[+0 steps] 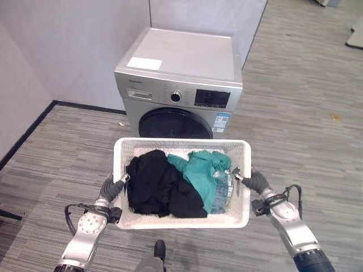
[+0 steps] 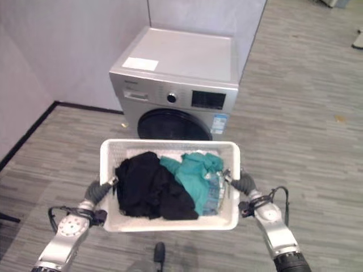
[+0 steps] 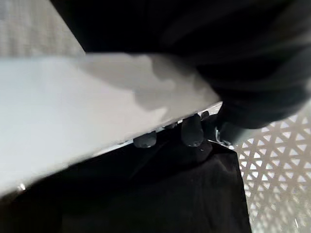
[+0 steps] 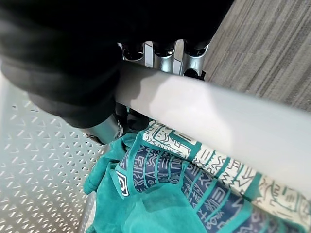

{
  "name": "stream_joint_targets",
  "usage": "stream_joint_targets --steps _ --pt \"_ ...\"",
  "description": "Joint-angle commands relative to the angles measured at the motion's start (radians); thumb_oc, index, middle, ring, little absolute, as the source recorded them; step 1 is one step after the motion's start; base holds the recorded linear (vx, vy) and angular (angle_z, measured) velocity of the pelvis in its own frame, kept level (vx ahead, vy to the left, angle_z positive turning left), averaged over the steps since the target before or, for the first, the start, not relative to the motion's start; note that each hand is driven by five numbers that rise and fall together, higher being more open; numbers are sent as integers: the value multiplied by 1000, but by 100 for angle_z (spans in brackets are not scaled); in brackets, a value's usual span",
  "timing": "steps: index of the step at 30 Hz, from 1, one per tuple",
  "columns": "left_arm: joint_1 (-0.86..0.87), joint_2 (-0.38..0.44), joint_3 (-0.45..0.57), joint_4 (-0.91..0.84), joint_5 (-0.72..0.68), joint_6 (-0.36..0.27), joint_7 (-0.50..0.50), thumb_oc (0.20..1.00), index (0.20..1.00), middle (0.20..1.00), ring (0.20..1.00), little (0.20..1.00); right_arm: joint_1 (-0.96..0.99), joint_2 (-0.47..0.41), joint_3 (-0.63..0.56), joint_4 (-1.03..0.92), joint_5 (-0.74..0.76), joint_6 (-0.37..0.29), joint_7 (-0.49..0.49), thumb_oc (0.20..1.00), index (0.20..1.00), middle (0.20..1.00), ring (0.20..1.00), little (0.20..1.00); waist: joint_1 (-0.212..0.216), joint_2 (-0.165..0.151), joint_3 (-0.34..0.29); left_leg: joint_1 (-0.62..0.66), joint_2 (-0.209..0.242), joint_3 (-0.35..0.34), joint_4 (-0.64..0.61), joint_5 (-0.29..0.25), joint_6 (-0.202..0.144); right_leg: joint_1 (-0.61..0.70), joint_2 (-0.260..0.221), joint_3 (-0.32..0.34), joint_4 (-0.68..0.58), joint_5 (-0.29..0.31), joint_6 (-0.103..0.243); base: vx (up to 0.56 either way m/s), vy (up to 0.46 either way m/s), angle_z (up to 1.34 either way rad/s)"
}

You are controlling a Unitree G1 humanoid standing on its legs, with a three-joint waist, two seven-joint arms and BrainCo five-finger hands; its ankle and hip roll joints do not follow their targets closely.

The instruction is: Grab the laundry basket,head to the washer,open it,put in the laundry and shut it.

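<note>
I carry a white perforated laundry basket [image 1: 181,145] in front of me, held above the grey floor. Inside lie black clothes [image 1: 159,184], a teal garment [image 1: 205,170] and a patterned blue-and-white cloth [image 4: 194,179]. My left hand [image 1: 112,188] is curled round the basket's left rim, its fingers [image 3: 192,130] hooked over the edge. My right hand [image 1: 253,181] grips the right rim, fingers [image 4: 163,53] wrapped over the white bar. A silver front-loading washer [image 1: 187,73] stands just beyond the basket, its dark round door [image 1: 170,122] closed.
The washer sits against a pale wall [image 1: 68,45] in a corner. A dark skirting line [image 1: 25,139] runs along the left wall. Grey striped carpet [image 1: 300,113] stretches to the right of the washer.
</note>
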Motion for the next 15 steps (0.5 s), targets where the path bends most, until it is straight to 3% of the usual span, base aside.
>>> stream_joint_targets --steps 1,2,3,4,7,8,9,13,15 --pt "-158 127 211 29 -6 -69 70 200 200 200 200 200 -28 -190 -230 54 -2 -5 -58 200 200 200 200 200 25 0 -48 91 16 -143 126 -237 -4 -156 -132 -15 108 175 57 -22 231 5" --pt "-217 150 190 30 -16 -63 72 200 200 200 200 200 -41 -206 -234 47 10 -4 -55 200 200 200 200 200 14 7 -36 101 10 -149 125 -233 18 -204 -119 -13 217 192 51 89 346 36" --pt "-330 202 151 18 -42 -62 66 200 200 200 200 200 -134 -289 -209 67 19 -2 -49 200 200 200 200 200 -12 26 -7 185 4 -123 86 -249 35 -329 -91 -79 327 212 50 93 286 32" --pt "-336 202 150 23 -43 -63 67 200 200 200 200 200 -142 -291 -206 73 20 -4 -50 200 200 200 200 200 -12 29 -5 189 6 -122 80 -248 34 -329 -89 -79 326 212 50 150 172 -6" --pt "-412 233 119 38 -50 -65 70 200 200 200 200 200 -214 -344 -171 99 25 1 -53 200 200 200 200 200 -32 35 0 225 -2 -119 49 -255 28 -379 -85 -98 229 246 56 142 -1 -35" --pt "-487 243 78 81 -63 -68 80 200 200 200 200 200 -275 -379 -139 126 32 2 -61 200 200 200 200 200 -47 35 1 245 -9 -129 40 -264 20 -405 -76 -74 135 268 65 162 -18 2" --pt "-496 244 74 89 -64 -71 82 200 200 200 200 200 -283 -381 -136 132 33 1 -62 200 200 200 200 200 -46 37 3 245 -6 -128 39 -264 19 -402 -73 -75 127 272 65 194 -24 -2" --pt "-724 280 -100 282 -167 -65 84 200 200 200 200 200 -468 -491 -31 232 74 16 -79 200 200 200 200 200 -80 34 -16 284 -13 -154 57 -311 0 -404 -62 -46 -22 324 86 237 -32 13" --pt "-805 289 -163 360 -189 -62 87 200 200 200 200 200 -509 -539 -6 265 84 20 -83 200 200 200 200 200 -94 28 -30 307 -10 -165 65 -326 -9 -391 -59 -51 -24 347 90 321 -56 47"
